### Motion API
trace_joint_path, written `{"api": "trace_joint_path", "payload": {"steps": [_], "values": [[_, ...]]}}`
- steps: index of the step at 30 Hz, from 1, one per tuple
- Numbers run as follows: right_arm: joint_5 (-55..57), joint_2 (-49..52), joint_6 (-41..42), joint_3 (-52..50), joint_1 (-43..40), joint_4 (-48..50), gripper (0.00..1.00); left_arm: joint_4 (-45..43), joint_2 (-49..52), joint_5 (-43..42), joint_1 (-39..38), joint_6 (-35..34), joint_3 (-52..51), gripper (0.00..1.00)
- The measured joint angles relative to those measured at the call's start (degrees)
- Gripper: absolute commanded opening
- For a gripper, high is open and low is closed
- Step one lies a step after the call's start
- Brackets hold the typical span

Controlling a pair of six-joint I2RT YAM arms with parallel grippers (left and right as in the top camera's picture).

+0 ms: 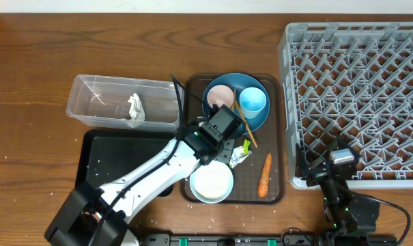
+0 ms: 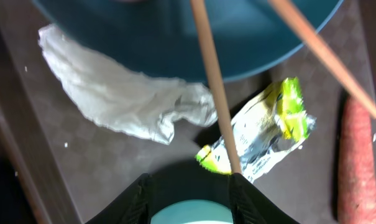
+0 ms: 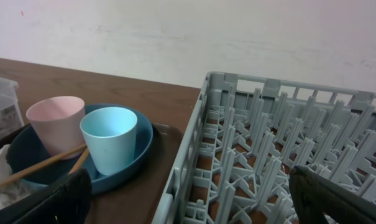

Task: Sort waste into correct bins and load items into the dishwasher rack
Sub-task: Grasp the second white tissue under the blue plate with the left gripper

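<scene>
From overhead, we see the large square grey plastic dishwasher rack [image 1: 356, 96] on the right of the wooden table [image 1: 42, 61]. It holds none of the dishes. At far left stands the clear plastic rectangular tub [image 1: 97, 92] with one crumpled white paper tissue [image 1: 135, 108] inside. The shallow black rectangular tray [image 1: 114, 154] lies just near of it.

Between the bins and the rack lies the larger brown serving tray [image 1: 278, 137]. On its far end sits the round blue plate [image 1: 237, 82], carrying the pink cup [image 1: 220, 97], the light blue cup [image 1: 252, 101] and the wooden chopsticks [image 1: 247, 126]. The chopsticks slant off the plate's near rim. Nearer lie the small green-yellow wrapper [image 1: 240, 154], the small orange carrot [image 1: 265, 174] and the white bowl [image 1: 211, 183].

The left gripper [image 1: 226, 145] hangs over the serving tray between plate and bowl. The right gripper [image 1: 314, 167] sits at the rack's near left corner.

In the left wrist view, the left gripper's black fingers [image 2: 141, 199] stand partly apart, pinching nothing that we can see. Beyond them a second crumpled white tissue [image 2: 119, 99] lies on the serving tray, against the plate's rim. The wrapper lies to its right, under a chopstick, with the carrot at the right edge.

In the right wrist view, the right gripper's jaws are spread wide and empty. The rack's left wall is ahead, and both cups stand upright, side by side, on the plate to the left.
</scene>
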State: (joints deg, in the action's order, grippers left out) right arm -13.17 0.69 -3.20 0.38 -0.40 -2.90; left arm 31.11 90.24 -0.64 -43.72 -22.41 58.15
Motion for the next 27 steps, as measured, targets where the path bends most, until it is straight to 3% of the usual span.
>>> {"api": "trace_joint_path", "payload": {"steps": [5, 13, 27], "values": [[0.0, 0.0, 0.0, 0.0, 0.0, 0.0, 0.99, 0.4, 0.0, 6.1, 0.0, 0.3, 0.0, 0.43], [0.0, 0.0, 0.0, 0.0, 0.0, 0.0, 0.99, 0.9, 0.0, 11.3, 0.0, 0.4, 0.0, 0.57], [0.0, 0.0, 0.0, 0.0, 0.0, 0.0, 0.99, -1.6, 7.7, 12.2, 0.0, 1.4, 0.0, 0.58]]}}
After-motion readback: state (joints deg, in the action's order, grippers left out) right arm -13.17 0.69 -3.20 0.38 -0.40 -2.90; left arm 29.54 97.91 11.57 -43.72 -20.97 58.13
